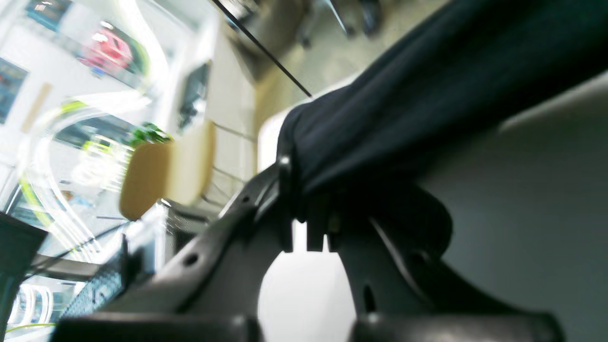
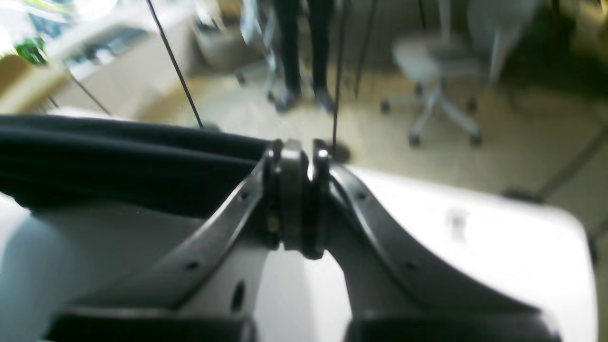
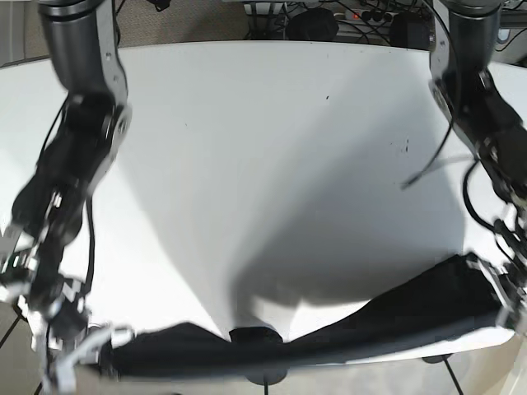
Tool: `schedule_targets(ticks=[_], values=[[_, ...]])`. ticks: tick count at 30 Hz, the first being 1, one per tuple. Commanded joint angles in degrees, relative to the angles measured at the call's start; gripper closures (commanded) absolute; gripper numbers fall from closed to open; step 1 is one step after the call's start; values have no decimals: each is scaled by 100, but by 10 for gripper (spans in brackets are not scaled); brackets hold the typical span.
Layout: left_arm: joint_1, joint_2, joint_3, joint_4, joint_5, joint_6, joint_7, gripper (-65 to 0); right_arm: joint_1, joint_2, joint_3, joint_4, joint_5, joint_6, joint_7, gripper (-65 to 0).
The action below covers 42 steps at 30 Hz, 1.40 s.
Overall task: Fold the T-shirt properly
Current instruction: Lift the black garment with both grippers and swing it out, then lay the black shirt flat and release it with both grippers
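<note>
A dark navy T-shirt (image 3: pixel 329 327) hangs stretched between my two grippers along the near edge of the white table (image 3: pixel 272 148), sagging in the middle. My left gripper (image 1: pixel 304 209) is shut on one end of the shirt (image 1: pixel 427 104), at the right of the base view (image 3: pixel 494 288). My right gripper (image 2: pixel 297 199) is shut on the other end of the shirt (image 2: pixel 118 161), at the lower left of the base view (image 3: pixel 90 350). Both views are motion-blurred.
The table top (image 2: pixel 475 237) shows under both grippers. Beyond the table edge stand an office chair (image 2: pixel 437 90), a person's legs (image 2: pixel 299 52), and a wooden chair (image 1: pixel 166 171). Cables and a power strip (image 3: pixel 362 16) lie past the far edge.
</note>
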Motion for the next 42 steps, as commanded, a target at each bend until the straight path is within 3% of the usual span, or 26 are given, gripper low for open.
schedule_targets(ticks=[1, 5, 8, 11, 15, 18, 19, 20, 21, 23, 27, 29, 32, 35, 42], values=[[550, -97, -32, 320, 89, 62, -36, 0, -555, 45, 207, 375, -3, 42, 205, -21], [2177, 334, -164, 733, 115, 62, -45, 0, -2216, -183, 761, 621, -3, 367, 205, -21], [3144, 650, -463, 777, 106, 62, -63, 0, -3262, -192, 1042, 613, -3, 570, 372, -21], [3689, 747, -498, 786, 124, 62, -63, 0, -4159, -174, 1121, 621, -3, 710, 697, -21], [4216, 923, -516, 927, 124, 62, -63, 0, -4836, -148, 1165, 621, -3, 737, 741, -21], [4524, 1239, -859, 1032, 150, 62, -54, 0, -5117, -192, 1411, 621, -3, 965, 724, -22], [4568, 1283, -859, 1032, 150, 62, -54, 0, -5196, -192, 1411, 621, -12, 956, 715, -24], [4585, 1301, -868, 1032, 159, 62, -36, -44, -5258, -192, 1411, 630, -12, 956, 706, -25], [4708, 1310, -885, 1032, 159, 62, -36, -144, -5363, -192, 1411, 692, -12, 939, 697, -36], [4805, 1310, -894, 1041, 159, 62, -36, -250, -5478, -192, 1411, 797, -3, 939, 697, -149], [4805, 1310, -894, 1059, 106, 62, -27, -268, -5522, -192, 1438, 991, -3, 983, 724, -541], [4726, 1319, -885, 1085, 89, 62, -27, -268, -5267, -192, 1420, 947, -3, 974, 733, -636], [4278, 1319, -885, 1146, 71, 62, -27, -268, -4458, -183, 1411, 296, -65, 930, 733, -612], [4058, 1283, -894, 1155, -360, 62, -27, -268, -3693, -43, 1411, -653, -65, 930, 715, -579], [4075, 1204, -894, 1164, -931, 62, 131, -268, -2717, 107, 1394, -2368, -65, 930, 741, -575]])
